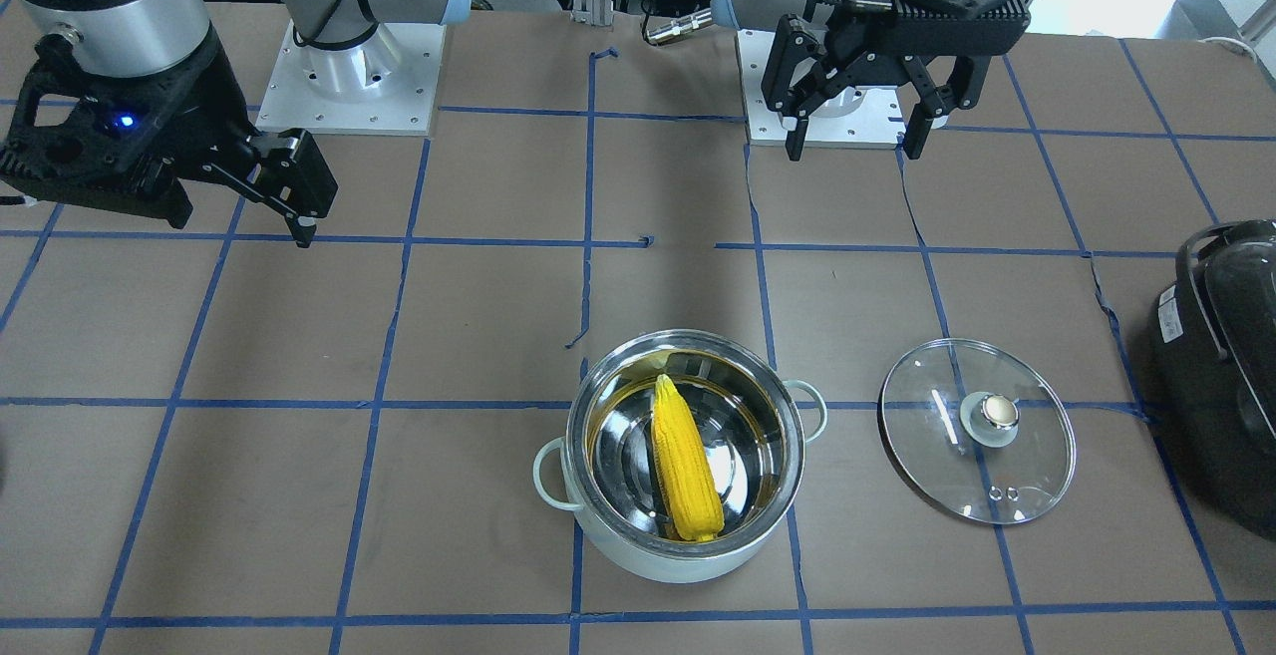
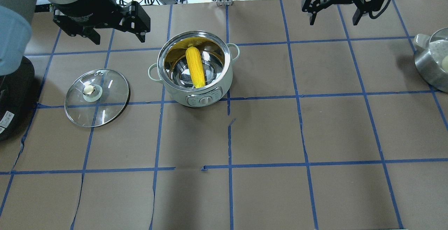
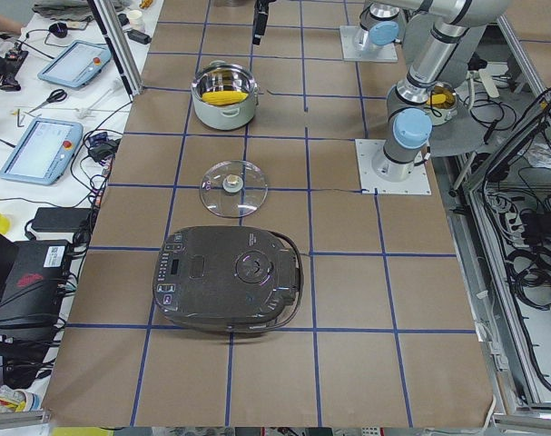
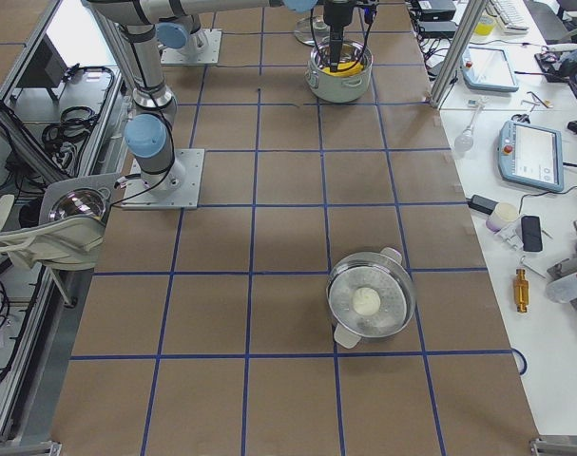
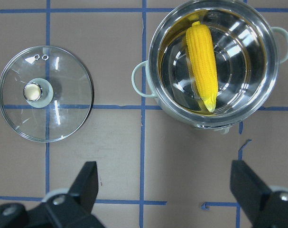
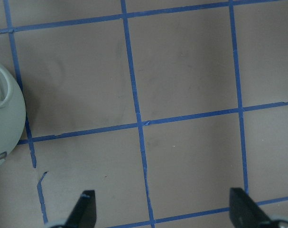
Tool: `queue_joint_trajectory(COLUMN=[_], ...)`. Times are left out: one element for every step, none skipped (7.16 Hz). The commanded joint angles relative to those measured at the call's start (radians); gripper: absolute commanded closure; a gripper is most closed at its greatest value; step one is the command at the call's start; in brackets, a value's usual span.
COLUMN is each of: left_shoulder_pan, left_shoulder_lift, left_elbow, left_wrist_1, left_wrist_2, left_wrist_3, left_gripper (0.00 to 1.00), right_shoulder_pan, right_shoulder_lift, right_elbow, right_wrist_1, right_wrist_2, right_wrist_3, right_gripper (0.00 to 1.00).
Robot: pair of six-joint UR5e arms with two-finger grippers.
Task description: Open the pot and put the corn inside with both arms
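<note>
Left gripper (image 2: pixel 118 38): jaws spread wide, nothing held; hanging above the table (image 2: pixel 266 128) on the far side of the pot and lid, touching neither.
Right gripper (image 2: pixel 333 22): likewise wide apart and empty; well apart from the pot, over bare table on the robot's right.
Pot (image 2: pixel 210 89): uncovered and upright, between the two grippers but nearer the left one.
Corn (image 2: pixel 195 67): inside the pot, lying across the shiny steel bottom, one end up against the wall, apparently below the rim.
Lid (image 2: pixel 101 107): flat on the table near the pot on the robot's left, knob (image 2: pixel 89 89) up, a clear gap between glass and pot.
Black appliance (image 3: pixel 230 277): further out on that same side, not involved.
Step in hand: by the look of it, both halves done, pot opened and corn in; only the withdrawal remaining.
Next move: probably no more than lifting both arms away and parking them, keeping wide of the pot's sides and the glass lid; no re-covering asked for in the task.
</note>
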Motion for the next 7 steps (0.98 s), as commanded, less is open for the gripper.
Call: queue_joint_trajectory(left_shoulder_pan=[0.001,-0.001,-0.001,-0.001,-0.001,-0.001,-0.001], left_shoulder_lift=[0.0,0.0,0.002,0.002,0.003,0.003,0.003], left_elbow=[0.0,0.0,-0.001,-0.001,0.0,-0.001,-0.001], left_wrist_1=[0.0,0.0,0.0,0.0,0.0,0.0,0.0], left_wrist_2=[0.0,-0.002,0.0,-0.002,-0.002,-0.002,0.0], left_wrist_3=[0.0,0.0,0.0,0.0,0.0,0.0,0.0], left_gripper=[0.0,0.0,0.0,0.0,0.0,0.0,0.0], right_shoulder_pan=[-0.001,0.001,0.002,0.001,0.001,0.005,0.007], right_shoulder_lift=[-0.009,-0.012,-0.011,-0.012,-0.012,-0.012,-0.011], right_elbow=[0.01,0.012,0.012,0.013,0.013,0.015,0.017], right_wrist_1=[-0.009,-0.01,-0.013,-0.013,-0.013,-0.015,-0.021], right_wrist_2=[-0.002,0.002,0.01,0.002,0.002,0.017,0.019], right_wrist_3=[-0.017,-0.017,-0.015,-0.021,-0.028,-0.025,-0.025], right_gripper=[0.0,0.0,0.0,0.0,0.0,0.0,0.0])
